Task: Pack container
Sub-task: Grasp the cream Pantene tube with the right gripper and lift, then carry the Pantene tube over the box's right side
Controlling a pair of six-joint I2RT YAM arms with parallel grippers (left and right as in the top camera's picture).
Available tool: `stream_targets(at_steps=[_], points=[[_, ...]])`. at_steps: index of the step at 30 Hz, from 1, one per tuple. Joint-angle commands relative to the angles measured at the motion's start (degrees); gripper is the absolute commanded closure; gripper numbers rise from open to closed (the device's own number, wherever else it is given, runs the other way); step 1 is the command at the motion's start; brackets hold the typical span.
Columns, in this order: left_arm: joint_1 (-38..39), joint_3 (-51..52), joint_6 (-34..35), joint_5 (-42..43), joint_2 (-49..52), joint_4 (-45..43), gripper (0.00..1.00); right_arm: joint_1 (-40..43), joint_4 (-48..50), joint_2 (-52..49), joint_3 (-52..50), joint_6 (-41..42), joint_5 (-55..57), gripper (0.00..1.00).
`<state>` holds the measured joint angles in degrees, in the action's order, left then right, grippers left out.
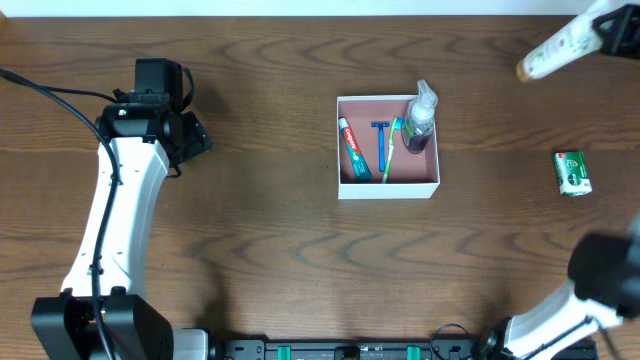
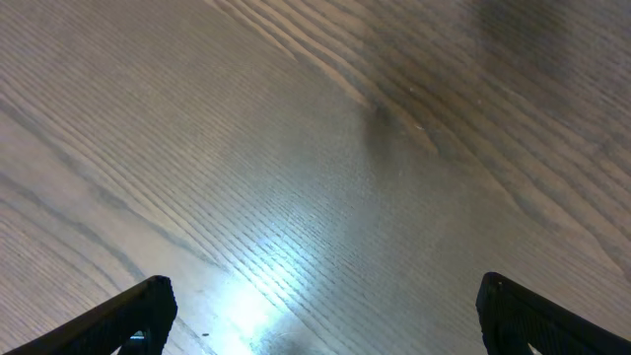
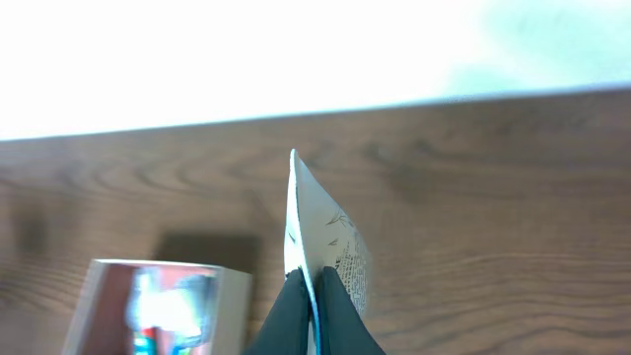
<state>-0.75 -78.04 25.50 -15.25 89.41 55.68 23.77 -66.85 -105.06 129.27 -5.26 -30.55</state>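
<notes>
Left of and nearer than the right hand (image 3: 314, 296), pinched on a white tube (image 1: 556, 48), sits the container (image 1: 388, 190).

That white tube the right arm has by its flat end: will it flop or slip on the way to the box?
The white tube is pinched by its thin crimped seam, so it may swing or sag. The smooth skin could slip. It looks light, and its round body may roll once set in the container.

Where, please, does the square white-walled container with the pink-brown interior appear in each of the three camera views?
Overhead: the square white-walled container with the pink-brown interior sits just right of centre, toiletries inside.
Left wrist: not in view, only wood grain.
Right wrist: blurred at the bottom left, beyond the white tube held in the shut right gripper.
Shared landmark: the brown wooden table.
</notes>
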Motion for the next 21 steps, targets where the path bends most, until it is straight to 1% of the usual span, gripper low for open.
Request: stream_targets(at_steps=[1, 4, 8, 11, 14, 17, 21], points=[[-0.24, 0.37, 0.11, -0.70, 0.24, 0.20, 0.02, -1.64, -2.23, 10.23, 2.99, 3.69, -0.90, 0.99], [-0.24, 0.37, 0.13, -0.70, 0.24, 0.20, 0.02, -3.56, -6.14, 15.17, 2.99, 3.74, 0.39, 0.99], [-0.24, 0.37, 0.11, -0.70, 0.24, 0.20, 0.02, -7.02, -12.28, 18.29, 2.99, 3.48, 0.39, 0.99], [-0.24, 0.37, 0.11, -0.70, 0.24, 0.20, 0.02, -10.25, -17.11, 18.40, 2.86, 2.34, 1.31, 0.99], [-0.24, 0.37, 0.13, -0.70, 0.24, 0.22, 0.02, -13.81, -19.69, 17.62, 2.01, 2.19, 4.37, 0.99], [-0.24, 0.37, 0.13, -0.70, 0.24, 0.20, 0.02, -17.35, -20.79, 16.48, 0.66, 2.14, 6.78, 0.99], [-0.24, 0.37, 0.11, -0.70, 0.24, 0.22, 0.02, -22.16, -20.28, 15.10, -2.80, 1.73, 7.19, 0.99]])
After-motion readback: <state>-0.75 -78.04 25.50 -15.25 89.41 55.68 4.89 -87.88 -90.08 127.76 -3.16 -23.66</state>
